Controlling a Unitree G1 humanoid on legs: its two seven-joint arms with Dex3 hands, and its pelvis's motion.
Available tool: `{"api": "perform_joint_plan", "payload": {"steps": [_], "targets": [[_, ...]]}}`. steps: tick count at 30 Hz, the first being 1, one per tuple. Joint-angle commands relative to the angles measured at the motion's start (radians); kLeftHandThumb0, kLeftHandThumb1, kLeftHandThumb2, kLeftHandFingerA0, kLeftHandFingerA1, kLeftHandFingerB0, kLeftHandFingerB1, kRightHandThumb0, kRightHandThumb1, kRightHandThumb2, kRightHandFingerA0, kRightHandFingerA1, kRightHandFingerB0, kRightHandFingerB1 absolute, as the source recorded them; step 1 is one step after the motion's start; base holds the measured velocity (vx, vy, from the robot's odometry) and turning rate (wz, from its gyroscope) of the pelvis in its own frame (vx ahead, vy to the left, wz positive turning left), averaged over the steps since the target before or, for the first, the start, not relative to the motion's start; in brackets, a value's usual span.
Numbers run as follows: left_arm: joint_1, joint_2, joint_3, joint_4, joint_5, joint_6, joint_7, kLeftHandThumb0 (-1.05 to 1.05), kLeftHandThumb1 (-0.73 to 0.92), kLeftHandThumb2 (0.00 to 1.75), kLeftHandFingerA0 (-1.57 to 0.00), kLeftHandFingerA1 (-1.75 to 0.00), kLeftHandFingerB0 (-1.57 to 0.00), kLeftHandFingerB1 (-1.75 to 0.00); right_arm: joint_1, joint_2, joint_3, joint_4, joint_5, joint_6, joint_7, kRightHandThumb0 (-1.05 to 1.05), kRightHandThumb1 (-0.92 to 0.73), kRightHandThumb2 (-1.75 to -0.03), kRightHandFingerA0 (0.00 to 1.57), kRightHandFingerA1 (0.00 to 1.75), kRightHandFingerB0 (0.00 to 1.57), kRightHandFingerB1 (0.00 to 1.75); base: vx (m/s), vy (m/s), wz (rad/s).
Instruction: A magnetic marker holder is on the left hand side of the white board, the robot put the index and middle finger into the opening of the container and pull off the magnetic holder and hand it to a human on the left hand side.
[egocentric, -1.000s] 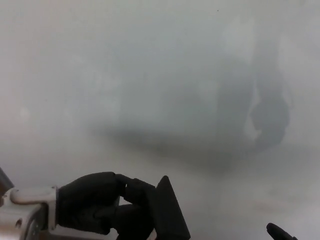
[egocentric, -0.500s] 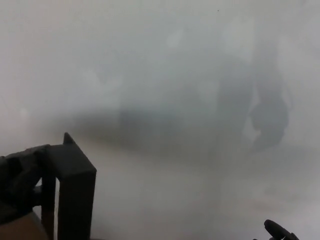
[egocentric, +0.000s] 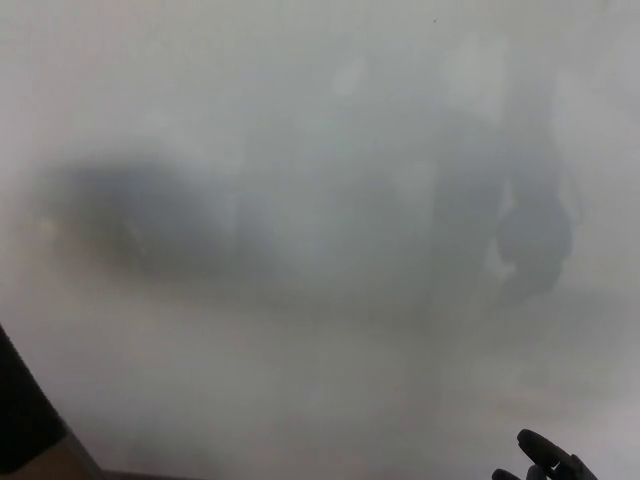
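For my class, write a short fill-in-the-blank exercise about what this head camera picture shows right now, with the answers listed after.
1. Most of the picture is filled by the pale, smudged ____ surface.
2. The black fingers showing at the bottom right belong to the robot's ____ hand.
3. A dark edge crosses the bottom ____ corner of the picture.
4. The magnetic holder is ____ in this picture.

Missing words: whiteboard; right; left; partly visible

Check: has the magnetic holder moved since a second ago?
Yes. It went left across the whiteboard and partly out of frame; only a dark edge shows bottom left.
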Motion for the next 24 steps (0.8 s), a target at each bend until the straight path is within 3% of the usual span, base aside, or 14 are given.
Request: {"api": "perform_joint_plan", "payload": {"steps": [1, 4, 5, 8, 11, 16, 20, 24], "targets": [[0.013, -0.073, 0.24, -0.031, -0.43, 0.215, 0.241, -0.52, 0.8, 0.64, -1.0, -1.32, -0.71, -0.89, 0.003, -0.051, 0.004, 0.032, -0.012, 0.053, -0.004, -0.6, -0.78, -0.63, 0.53, 0.57, 0.55, 0.5, 0.0, 0.0, 0.0], [0.029, -0.071, 0.22, -0.03, -0.432, 0.253, 0.205, -0.52, 0.8, 0.65, -0.96, -1.35, -0.71, -0.93, 0.013, -0.051, 0.007, 0.037, -0.017, 0.039, -0.003, -0.63, -0.76, -0.63, 0.53, 0.58, 0.59, 0.51, 0.0, 0.0, 0.0], [0.036, -0.091, 0.201, -0.044, -0.444, 0.273, 0.195, -0.52, 0.79, 0.65, -0.95, -1.32, -0.68, -0.69, 0.011, -0.051, 0.002, 0.035, -0.008, 0.048, -0.002, -0.6, -0.76, -0.63, 0.55, 0.59, 0.58, 0.51, 0.0, 0.0, 0.0], [0.05, -0.132, 0.179, -0.094, -0.463, 0.287, 0.221, -0.53, 0.79, 0.63, -0.93, -1.33, -0.71, -0.7, 0.007, -0.052, -0.001, 0.037, -0.003, 0.051, 0.003, -0.59, -0.76, -0.63, 0.55, 0.61, 0.58, 0.52, 0.0, 0.0, 0.0], [0.09, -0.173, 0.121, -0.163, -0.465, 0.325, 0.238, -0.52, 0.8, 0.63, -0.98, -1.29, -0.81, -0.88, 0.019, -0.055, 0.01, 0.04, -0.018, 0.043, -0.003, -0.6, -0.77, -0.63, 0.55, 0.61, 0.57, 0.51, 0.0, 0.0, 0.0], [0.104, -0.221, 0.064, -0.213, -0.471, 0.324, 0.283, -0.49, 0.76, 0.62, -1.02, -1.23, -0.89, -0.85, 0.032, -0.054, 0.008, 0.048, -0.013, 0.033, 0.006, -0.59, -0.77, -0.63, 0.54, 0.59, 0.56, 0.52, 0.0, 0.0, 0.0], [0.097, -0.241, 0.031, -0.214, -0.495, 0.315, 0.288, -0.49, 0.79, 0.64, -0.99, -1.14, -0.85, -0.84, 0.035, -0.059, 0.008, 0.05, -0.012, 0.03, 0.013, -0.61, -0.76, -0.63, 0.52, 0.57, 0.56, 0.5, 0.0, 0.0, 0.0], [0.099, -0.251, 0.011, -0.228, -0.527, 0.309, 0.33, -0.46, 0.77, 0.62, -0.99, -1.17, -0.87, -0.82, 0.039, -0.06, 0.009, 0.046, -0.008, 0.029, 0.017, -0.6, -0.76, -0.63, 0.54, 0.57, 0.57, 0.51, 0.0, 0.0, 0.0]]}}
